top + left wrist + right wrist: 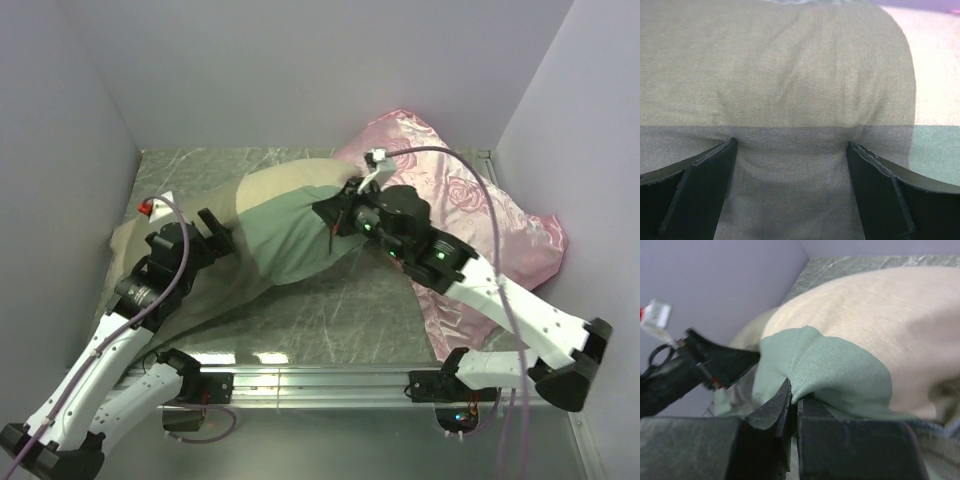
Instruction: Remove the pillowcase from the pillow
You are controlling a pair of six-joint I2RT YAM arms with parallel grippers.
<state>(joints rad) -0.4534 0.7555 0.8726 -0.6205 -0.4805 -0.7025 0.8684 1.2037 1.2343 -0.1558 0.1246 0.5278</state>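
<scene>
The pillowcase [285, 225] lies across the table's middle in beige, olive and grey-green blocks, bulging over the pillow, which is hidden inside it. My left gripper [222, 235] is open, its fingertips [722, 155] pressed on the cloth [790, 90] at the olive and grey-green boundary. My right gripper [335, 215] is shut on a pinched fold of the grey-green cloth [815, 365] at the case's right end. The left arm shows at the left of the right wrist view [705, 362].
A shiny pink rose-patterned pillow [470, 215] lies at the back right under my right arm. Grey walls close in left, back and right. The marbled tabletop [350, 310] shows in front of the case. An aluminium rail [320, 380] runs along the near edge.
</scene>
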